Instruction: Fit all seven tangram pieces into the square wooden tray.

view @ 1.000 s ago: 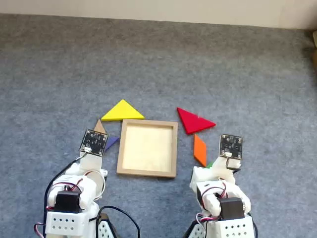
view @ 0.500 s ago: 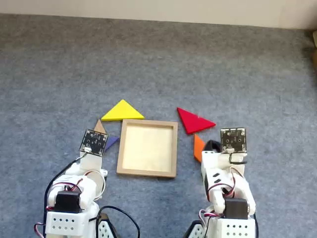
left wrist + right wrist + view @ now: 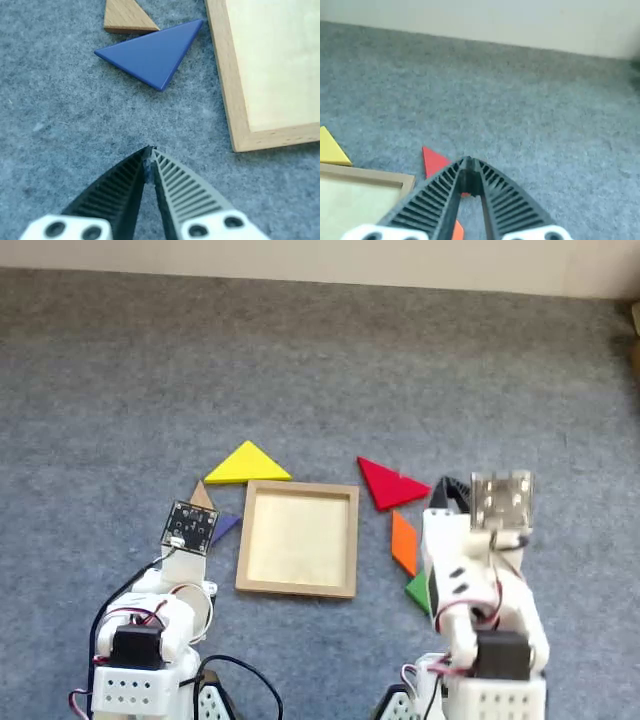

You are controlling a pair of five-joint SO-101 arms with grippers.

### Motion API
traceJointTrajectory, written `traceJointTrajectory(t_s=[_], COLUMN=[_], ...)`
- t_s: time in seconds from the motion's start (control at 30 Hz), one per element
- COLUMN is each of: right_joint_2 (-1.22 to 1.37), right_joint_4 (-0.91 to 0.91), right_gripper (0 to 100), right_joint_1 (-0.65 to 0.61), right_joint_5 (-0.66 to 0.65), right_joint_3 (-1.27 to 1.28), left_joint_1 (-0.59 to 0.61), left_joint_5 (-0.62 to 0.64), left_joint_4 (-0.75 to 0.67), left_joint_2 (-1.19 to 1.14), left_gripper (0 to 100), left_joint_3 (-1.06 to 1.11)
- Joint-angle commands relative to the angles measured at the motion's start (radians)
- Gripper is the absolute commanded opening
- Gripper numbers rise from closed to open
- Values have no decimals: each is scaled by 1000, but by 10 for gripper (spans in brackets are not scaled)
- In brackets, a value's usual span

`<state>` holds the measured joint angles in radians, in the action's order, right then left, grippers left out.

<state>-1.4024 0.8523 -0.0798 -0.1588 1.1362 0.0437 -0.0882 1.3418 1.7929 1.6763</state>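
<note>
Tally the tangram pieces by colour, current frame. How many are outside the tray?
Yellow triangle: 1
Red triangle: 1
Orange parallelogram: 1
Green piece: 1
Blue triangle: 1
Plain wooden triangle: 1
Total: 6, all outside the square wooden tray.

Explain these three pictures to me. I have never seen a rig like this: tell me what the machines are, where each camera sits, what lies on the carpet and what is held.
These are two small robots, a left arm and a right arm, each ending in a two-fingered gripper. The high view looks down from a fixed camera. The other two come from cameras on the wrists, looking along each gripper. On the grey carpet lies a square wooden tray with no piece in it yet. Round it lie a yellow triangle, a red piece, an orange piece, a green piece, a blue triangle and a wooden triangle. The left gripper and right gripper are shut, holding nothing.
</note>
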Motion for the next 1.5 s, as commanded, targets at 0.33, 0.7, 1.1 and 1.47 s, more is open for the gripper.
traceJointTrajectory(t_s=[0.33,0.7,1.1,1.47], right_joint_2=[900,1362,1613,1794], right_joint_4=[84,185,260,263], right_gripper=[189,231,232,232], right_joint_1=[-162,-269,-262,-199], right_joint_5=[-71,-279,-411,-411], right_joint_3=[-529,-823,-1026,-1162], left_joint_1=[5,8,8,8], left_joint_5=[0,0,0,0], left_joint_4=[6,6,6,6], left_joint_2=[21,21,21,21], left_gripper=[5,5,5,5], left_joint_3=[19,19,19,19])
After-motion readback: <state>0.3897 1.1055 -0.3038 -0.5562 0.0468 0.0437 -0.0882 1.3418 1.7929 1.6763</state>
